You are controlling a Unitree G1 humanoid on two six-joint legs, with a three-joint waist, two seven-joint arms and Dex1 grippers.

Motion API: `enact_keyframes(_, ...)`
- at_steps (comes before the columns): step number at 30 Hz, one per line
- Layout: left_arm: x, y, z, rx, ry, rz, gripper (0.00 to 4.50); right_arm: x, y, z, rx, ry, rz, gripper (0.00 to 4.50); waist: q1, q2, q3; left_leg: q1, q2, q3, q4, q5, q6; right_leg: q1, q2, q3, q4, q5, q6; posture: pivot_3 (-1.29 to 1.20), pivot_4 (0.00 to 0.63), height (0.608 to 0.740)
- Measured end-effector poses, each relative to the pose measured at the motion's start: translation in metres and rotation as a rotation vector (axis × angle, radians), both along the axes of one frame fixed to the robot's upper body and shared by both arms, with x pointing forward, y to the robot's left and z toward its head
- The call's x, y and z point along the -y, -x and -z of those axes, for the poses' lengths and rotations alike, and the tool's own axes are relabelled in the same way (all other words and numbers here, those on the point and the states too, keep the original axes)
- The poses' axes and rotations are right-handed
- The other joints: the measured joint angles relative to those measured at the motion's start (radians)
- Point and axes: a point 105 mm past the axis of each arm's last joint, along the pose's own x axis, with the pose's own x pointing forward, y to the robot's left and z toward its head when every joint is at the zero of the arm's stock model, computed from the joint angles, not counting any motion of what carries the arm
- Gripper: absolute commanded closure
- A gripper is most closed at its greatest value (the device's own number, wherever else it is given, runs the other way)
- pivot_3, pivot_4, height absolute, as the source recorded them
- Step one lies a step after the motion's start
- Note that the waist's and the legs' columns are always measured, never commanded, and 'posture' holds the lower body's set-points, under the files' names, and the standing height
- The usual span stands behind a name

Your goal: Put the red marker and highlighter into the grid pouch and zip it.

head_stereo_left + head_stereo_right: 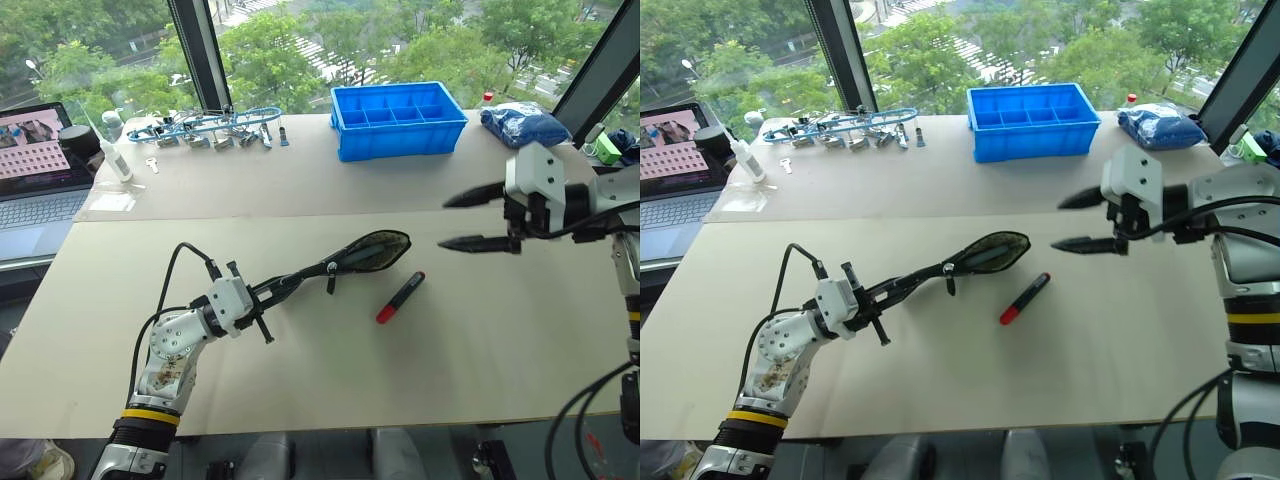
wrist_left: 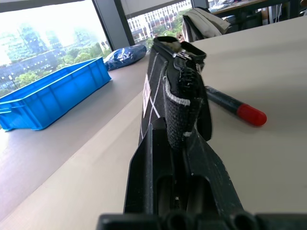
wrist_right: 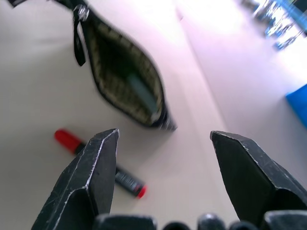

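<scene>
The grid pouch [image 1: 375, 250] stands on its edge at the table's middle, its mouth gaping upward. My left gripper [image 1: 298, 279] is shut on the pouch's near end, beside the zipper pull strap [image 1: 331, 278]. In the right wrist view a pale green highlighter [image 3: 141, 93] lies inside the open pouch [image 3: 110, 57]. The red marker [image 1: 400, 297], red and black, lies flat on the table just right of the pouch, apart from it. My right gripper [image 1: 444, 223] hangs open and empty above the table, to the right of the pouch and marker.
A blue divided bin [image 1: 398, 118] stands at the back centre. Blue-handled tools [image 1: 215, 127] lie at the back left beside a white bottle [image 1: 112, 155]. A laptop [image 1: 35, 180] sits at the far left and a blue bag [image 1: 522, 122] at the back right.
</scene>
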Motion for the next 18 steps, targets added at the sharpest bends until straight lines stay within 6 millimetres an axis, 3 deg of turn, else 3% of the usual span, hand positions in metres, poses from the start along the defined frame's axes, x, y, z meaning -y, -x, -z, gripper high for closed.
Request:
enact_keyframes(4,-0.002,0.0,0.0,-0.003,0.003,-0.008,4.5,0.001,-0.007,0.042,-0.028,0.147,-0.032,1.08,-0.006,0.0,0.0,0.001,0.0,0.001,0.0,0.0,-0.001,0.0,0.0,0.0,0.0,0.0,0.0,0.0,0.15,0.74)
enact_keyframes(8,-0.004,0.001,0.002,-0.012,0.005,-0.015,4.5,-0.016,-0.015,0.082,-0.064,0.185,-0.1,1.08,-0.01,0.0,0.0,0.0,0.0,0.001,0.0,0.002,-0.003,-0.001,0.0,0.001,0.0,0.0,0.0,0.0,0.15,0.74)
enact_keyframes(14,-0.007,0.004,0.004,-0.019,0.01,-0.031,4.5,-0.028,-0.03,0.068,0.013,0.221,-0.169,1.08,-0.01,0.0,0.0,0.0,0.0,0.001,0.0,0.002,-0.004,-0.001,0.0,0.001,0.0,0.0,0.0,0.0,0.15,0.74)
enact_keyframes(18,-0.008,0.005,0.004,-0.016,0.016,-0.044,4.5,-0.031,-0.029,0.079,-0.023,0.254,-0.222,1.08,-0.006,0.0,0.0,0.0,0.0,0.001,0.0,0.002,-0.004,-0.001,0.0,0.001,0.0,0.0,0.0,0.0,0.15,0.74)
